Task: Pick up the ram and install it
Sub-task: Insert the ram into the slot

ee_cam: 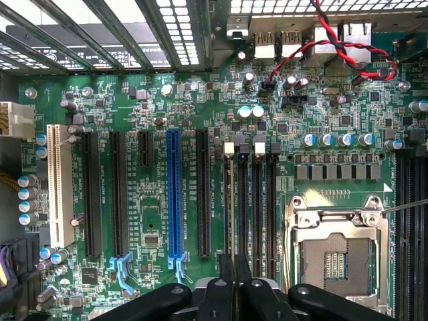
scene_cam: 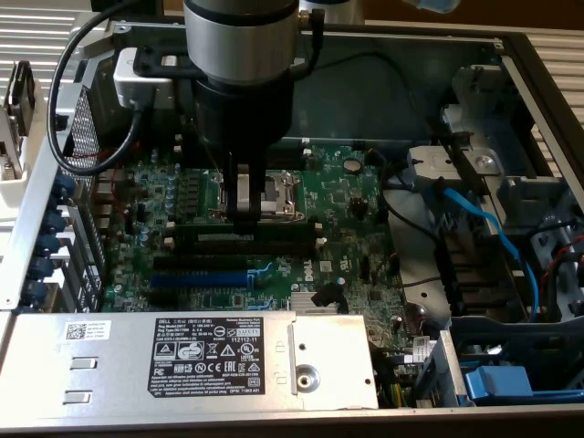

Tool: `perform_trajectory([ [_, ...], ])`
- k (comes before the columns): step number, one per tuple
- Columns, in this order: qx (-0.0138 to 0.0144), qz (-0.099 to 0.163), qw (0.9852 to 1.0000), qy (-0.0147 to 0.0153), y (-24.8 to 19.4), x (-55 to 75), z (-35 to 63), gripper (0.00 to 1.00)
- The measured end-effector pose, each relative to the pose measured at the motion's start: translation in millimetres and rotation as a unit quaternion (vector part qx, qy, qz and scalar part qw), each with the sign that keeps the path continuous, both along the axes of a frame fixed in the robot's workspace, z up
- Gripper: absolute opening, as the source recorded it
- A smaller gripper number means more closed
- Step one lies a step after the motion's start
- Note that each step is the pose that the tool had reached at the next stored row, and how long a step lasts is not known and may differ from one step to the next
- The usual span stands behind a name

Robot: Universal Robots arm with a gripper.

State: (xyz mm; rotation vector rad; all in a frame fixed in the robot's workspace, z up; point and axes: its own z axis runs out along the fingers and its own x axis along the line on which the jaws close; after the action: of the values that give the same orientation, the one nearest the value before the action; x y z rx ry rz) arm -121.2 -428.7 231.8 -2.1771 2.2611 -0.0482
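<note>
Fingers (ee_cam: pixel 233 277) pinching upright ram (ee_cam: pixel 233 200)

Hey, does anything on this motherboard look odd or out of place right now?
Nothing looks damaged or spilled. The CPU socket sits bare, with no processor or cooler. The gripper is down at the memory slots, shut on the ram, which stands upright over them.

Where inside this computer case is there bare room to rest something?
Bare: the flat grey power supply cover beside its black label. Crowded: the black memory slots under the pincer, and the blue cable corner.
</note>
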Motion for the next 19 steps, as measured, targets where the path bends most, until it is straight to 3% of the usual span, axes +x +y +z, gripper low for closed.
perform_trajectory([
  [19, 0.0003, 0.0, 1.0, 0.0001, -0.1, -1.1, 0.0, 0.12],
])
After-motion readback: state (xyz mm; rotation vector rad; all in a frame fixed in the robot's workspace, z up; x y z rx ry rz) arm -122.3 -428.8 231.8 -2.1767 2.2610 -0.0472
